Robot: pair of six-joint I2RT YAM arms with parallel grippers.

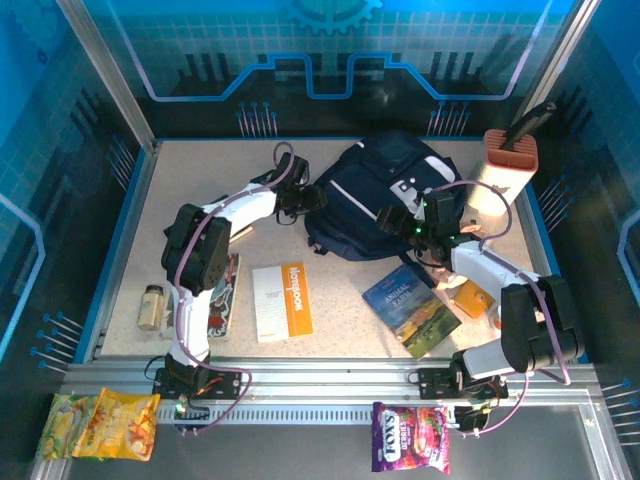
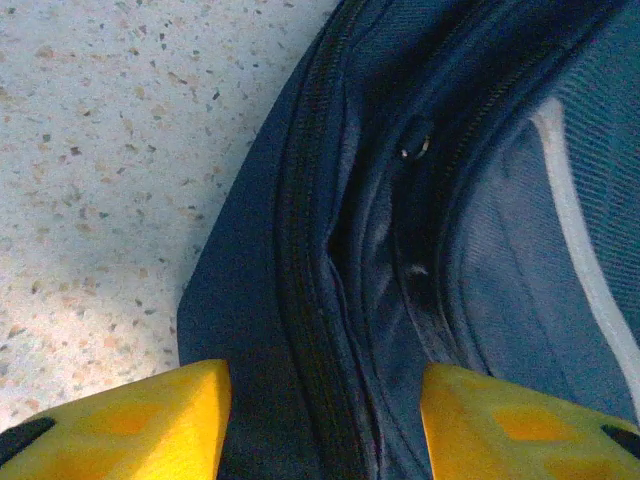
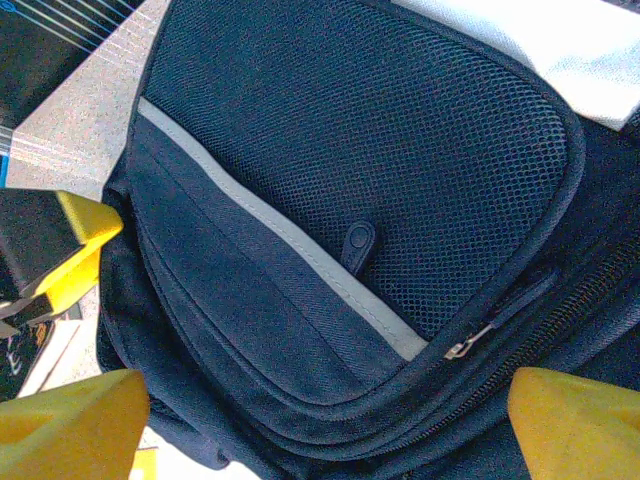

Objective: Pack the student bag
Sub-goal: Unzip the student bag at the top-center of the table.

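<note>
Left claw (image 2: 322, 388) part-open astride student bag (image 1: 370, 205) seam, right claw (image 3: 320, 400) wide, speckled table (image 1: 336, 282), blue-walled enclosure (image 1: 200, 40)

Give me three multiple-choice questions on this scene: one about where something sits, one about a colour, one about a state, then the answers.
1. Where does the student bag lie?
A) at the table's near edge
B) mid-table, toward the back
C) hanging off the left side

2. What colour is the notebook's band?
A) green
B) purple
C) orange

3. How is the right hand?
A) open above the bag's mesh pocket
B) shut on a book
C) shut on a strap

Answers:
1 B, it lies beyond the notebook, far from the near edge.
2 C, an orange strip runs beside the white cover.
3 A, its yellow fingers stand wide apart over the mesh.
</note>
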